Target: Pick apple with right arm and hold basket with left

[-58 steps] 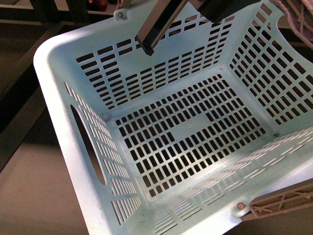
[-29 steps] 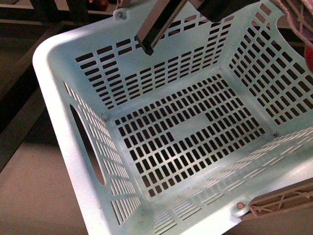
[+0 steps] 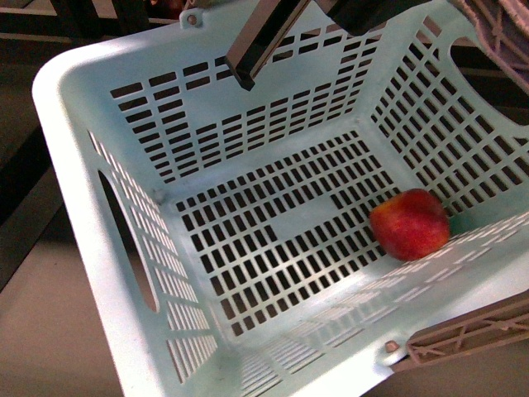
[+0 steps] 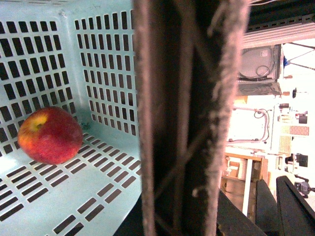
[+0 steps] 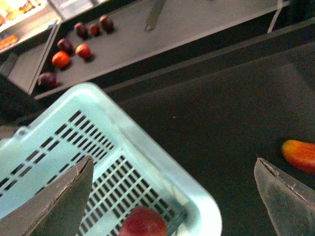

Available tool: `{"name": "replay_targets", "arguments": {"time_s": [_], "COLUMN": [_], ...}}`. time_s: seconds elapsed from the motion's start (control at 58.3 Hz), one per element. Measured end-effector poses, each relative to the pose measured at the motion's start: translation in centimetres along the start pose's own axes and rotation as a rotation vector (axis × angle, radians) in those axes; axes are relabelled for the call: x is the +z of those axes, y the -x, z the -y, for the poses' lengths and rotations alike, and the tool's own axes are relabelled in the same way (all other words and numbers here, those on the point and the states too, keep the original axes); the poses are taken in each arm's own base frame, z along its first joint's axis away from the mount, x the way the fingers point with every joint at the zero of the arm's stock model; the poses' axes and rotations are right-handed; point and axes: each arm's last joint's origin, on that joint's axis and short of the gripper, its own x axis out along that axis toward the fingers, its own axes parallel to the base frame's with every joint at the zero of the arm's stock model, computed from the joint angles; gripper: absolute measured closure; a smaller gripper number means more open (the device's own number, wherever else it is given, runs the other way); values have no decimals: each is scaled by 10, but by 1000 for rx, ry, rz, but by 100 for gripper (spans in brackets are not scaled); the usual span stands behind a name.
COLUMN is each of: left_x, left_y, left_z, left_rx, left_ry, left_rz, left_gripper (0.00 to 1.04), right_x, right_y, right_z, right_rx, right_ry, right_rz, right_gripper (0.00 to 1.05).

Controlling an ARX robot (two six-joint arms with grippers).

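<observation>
The apple (image 3: 410, 224), red with a yellowish patch, lies on the slotted floor of the pale mint-green basket (image 3: 58, 124), against its right wall. In the left wrist view the apple (image 4: 49, 135) rests in a corner of the basket (image 4: 106, 59). The brownish ribbed handle (image 4: 187, 98) fills the middle of that view, with my left gripper (image 4: 184, 206) shut on it and its fingers hidden. My right gripper (image 5: 172, 196) hangs open above the basket's corner (image 5: 162, 172), the apple (image 5: 142, 223) below it and free of the fingers (image 5: 54, 201).
A dark arm part (image 3: 260, 41) crosses above the basket's far wall. An orange-red fruit (image 5: 300, 155) lies on the dark surface outside the basket. Several small fruits (image 5: 74, 44) sit on a grey shelf beyond. Handle ends (image 3: 471, 335) show at the basket's near right.
The apple was not in the basket before; a red blur showed at the right edge half a second ago, and the apple now lies on the floor. The basket has shifted slightly left.
</observation>
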Motion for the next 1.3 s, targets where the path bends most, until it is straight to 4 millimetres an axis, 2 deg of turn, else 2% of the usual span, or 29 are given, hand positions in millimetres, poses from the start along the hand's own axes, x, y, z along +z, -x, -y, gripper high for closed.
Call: {"name": "replay_targets", "arguments": {"time_s": [0.086,0.137,0.171,0.24,0.343,0.497,0.6,0.926,1.303], "left_x": [0,0,0,-1,0,0,0,0,0], "left_y": [0,0,0,0,0,0,0,0,0], "left_z": [0,0,0,0,0,0,0,0,0], "left_rx": [-1,-2,-2,-2,-2,-1,-2,-2,-2], "left_ry": [5,5,6,6,6,6,4,6,6], "left_rz": [-2,-4,-5,-5,-5,-2,-4,-4,-4], "left_gripper": [98,98,98,98,98,98,98,98,98], "right_x": [-13,-20,-31,-35,-38,-52,-60,-73,-74], "right_y": [8,7,8,12,18,24,29,38,46], "right_z": [15,19,22,22,21,17,20,27,29], "right_rx": [-63,4,147,199,195,201,193,197,198], "right_ry": [-10,29,144,264,332,370,384,385,384], "right_rz": [-8,17,114,212,265,260,265,280,291], "right_gripper": [9,14,24,36,52,76,103,103,103]}}
